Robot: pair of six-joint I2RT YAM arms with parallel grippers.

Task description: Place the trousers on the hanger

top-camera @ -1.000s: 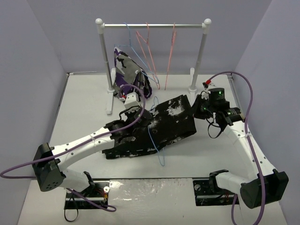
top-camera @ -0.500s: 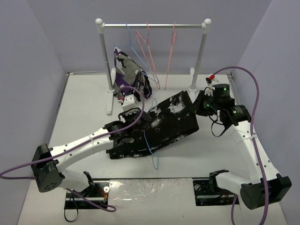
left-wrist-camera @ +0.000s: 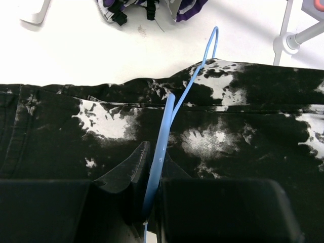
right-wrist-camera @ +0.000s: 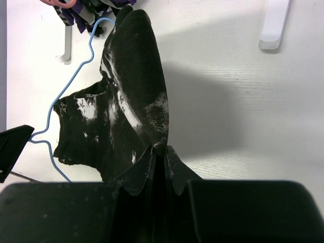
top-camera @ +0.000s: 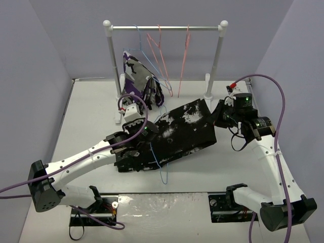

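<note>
The black, white-splotched trousers (top-camera: 185, 129) lie bunched across the middle of the table. My left gripper (top-camera: 145, 137) is over their left part, shut on the thin light-blue wire of the hanger (left-wrist-camera: 163, 126), which runs over the trousers (left-wrist-camera: 243, 136); the hook (left-wrist-camera: 214, 38) points to the far side. The hanger's lower loop (top-camera: 162, 174) sticks out toward the near edge. My right gripper (right-wrist-camera: 161, 150) is shut on a raised fold at the right edge of the trousers (right-wrist-camera: 134, 71), lifted off the table. The hanger (right-wrist-camera: 71, 83) shows beyond that fold.
A garment rail (top-camera: 164, 27) stands at the back with pink-red hangers (top-camera: 159, 50) and another light-blue hanger (top-camera: 139, 43). A purple, white and black garment (top-camera: 139, 81) hangs by the rail's left post. The rail's feet (top-camera: 208, 95) rest close behind the trousers.
My right gripper has risen a little with the trousers' edge. My left gripper has drawn the hanger leftward, and its lower loop now sits further left. The trousers are about as bunched as before.
</note>
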